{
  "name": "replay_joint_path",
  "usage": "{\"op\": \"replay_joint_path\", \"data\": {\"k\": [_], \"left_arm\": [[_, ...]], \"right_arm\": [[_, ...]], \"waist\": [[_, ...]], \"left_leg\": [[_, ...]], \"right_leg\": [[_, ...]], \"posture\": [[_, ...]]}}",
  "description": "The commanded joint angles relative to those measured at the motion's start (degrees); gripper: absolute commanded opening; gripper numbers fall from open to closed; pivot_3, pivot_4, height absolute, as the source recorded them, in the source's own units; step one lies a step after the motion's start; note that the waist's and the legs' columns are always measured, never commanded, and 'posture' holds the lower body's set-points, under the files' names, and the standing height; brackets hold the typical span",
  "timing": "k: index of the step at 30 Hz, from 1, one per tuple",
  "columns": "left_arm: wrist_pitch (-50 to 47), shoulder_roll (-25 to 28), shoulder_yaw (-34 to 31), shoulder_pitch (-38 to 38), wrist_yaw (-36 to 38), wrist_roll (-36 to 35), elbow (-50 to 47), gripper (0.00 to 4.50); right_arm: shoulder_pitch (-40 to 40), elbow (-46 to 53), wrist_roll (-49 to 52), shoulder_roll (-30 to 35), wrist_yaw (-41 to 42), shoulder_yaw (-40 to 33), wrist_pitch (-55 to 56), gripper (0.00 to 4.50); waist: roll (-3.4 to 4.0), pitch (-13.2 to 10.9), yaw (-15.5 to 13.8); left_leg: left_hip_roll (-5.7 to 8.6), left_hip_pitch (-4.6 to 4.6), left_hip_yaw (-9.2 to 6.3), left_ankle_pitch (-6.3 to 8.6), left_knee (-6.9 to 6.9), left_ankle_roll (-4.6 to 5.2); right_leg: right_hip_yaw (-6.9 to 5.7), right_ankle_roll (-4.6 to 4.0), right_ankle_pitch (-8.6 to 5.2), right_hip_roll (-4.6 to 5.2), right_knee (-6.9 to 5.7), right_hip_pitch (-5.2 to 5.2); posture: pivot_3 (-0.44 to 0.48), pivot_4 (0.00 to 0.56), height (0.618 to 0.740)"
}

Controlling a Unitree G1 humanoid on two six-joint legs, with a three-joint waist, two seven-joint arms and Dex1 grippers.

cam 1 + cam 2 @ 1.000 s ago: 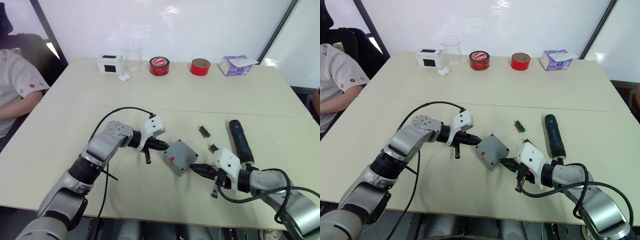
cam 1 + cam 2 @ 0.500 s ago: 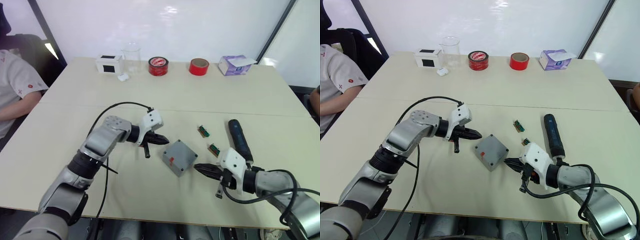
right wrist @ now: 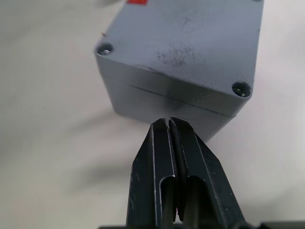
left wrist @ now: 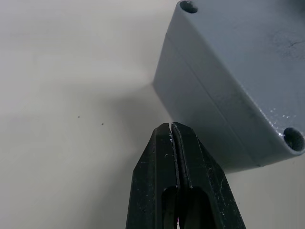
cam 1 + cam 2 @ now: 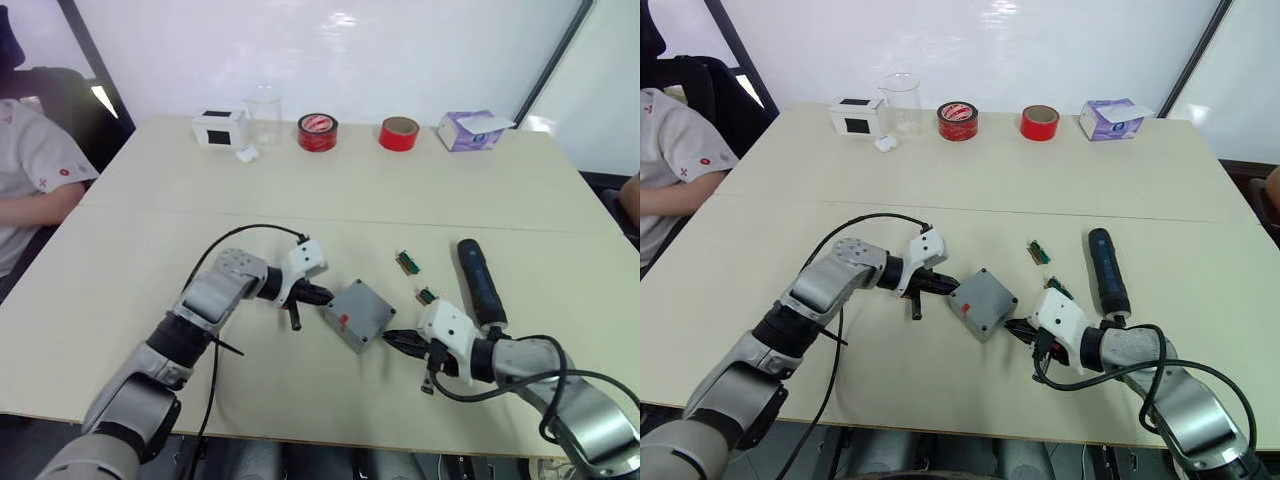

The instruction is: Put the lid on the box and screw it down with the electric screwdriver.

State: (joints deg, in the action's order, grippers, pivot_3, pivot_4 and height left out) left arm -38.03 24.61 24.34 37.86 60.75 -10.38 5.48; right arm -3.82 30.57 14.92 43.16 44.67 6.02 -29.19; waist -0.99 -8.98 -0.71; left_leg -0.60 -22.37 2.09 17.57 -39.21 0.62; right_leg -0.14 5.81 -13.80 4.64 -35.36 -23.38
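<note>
Grey lid is seen seated on the box, mid-table between both grippers. The right gripper and left gripper are closed on nothing, tips near its sides. Fastening is judged next: the electric screwdriver, lying beyond, must be grasped.

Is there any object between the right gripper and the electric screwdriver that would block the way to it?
Nothing visible blocks it. The right gripper, fingers shut, points at the box with the lid on it. The electric screwdriver lies on the table behind that arm, with only two small green parts lying near, beside the path.
</note>
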Motion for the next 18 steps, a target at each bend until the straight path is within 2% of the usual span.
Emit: {"op": "replay_joint_path", "data": {"k": [1,9,18], "left_arm": [[-1.9,-0.5,0.4,-1.5,-0.3,-1.0,-5.4,0.00],[-5.8,-1.1,1.1,-4.6,-1.5,-1.7,-11.7,0.00],[-6.6,-0.4,0.4,-5.3,-2.0,-1.5,-12.3,0.00]], "right_arm": [[2.4,-0.7,-0.9,-0.8,-0.7,-0.2,1.4,0.05],[4.5,-3.3,-2.0,0.0,0.4,-1.1,2.1,0.05],[5.1,-3.3,-1.8,0.7,1.4,-2.2,1.6,0.05]], "waist": [[0.00,0.0,0.0],[0.01,0.0,-0.1],[0.01,0.0,0.0]], "left_leg": [[0.00,0.00,0.00,0.00,0.00,0.00],[-0.04,0.00,0.00,0.00,0.00,0.00],[-0.03,0.00,0.00,0.00,0.00,0.00]], "right_leg": [[0.00,0.00,0.00,0.00,0.00,0.00],[0.00,0.00,0.00,0.02,-0.01,0.01],[0.00,0.00,0.00,0.02,-0.01,0.01]], "posture": [[0.000,0.150,0.740],[0.000,0.150,0.740],[0.000,0.150,0.740]]}}
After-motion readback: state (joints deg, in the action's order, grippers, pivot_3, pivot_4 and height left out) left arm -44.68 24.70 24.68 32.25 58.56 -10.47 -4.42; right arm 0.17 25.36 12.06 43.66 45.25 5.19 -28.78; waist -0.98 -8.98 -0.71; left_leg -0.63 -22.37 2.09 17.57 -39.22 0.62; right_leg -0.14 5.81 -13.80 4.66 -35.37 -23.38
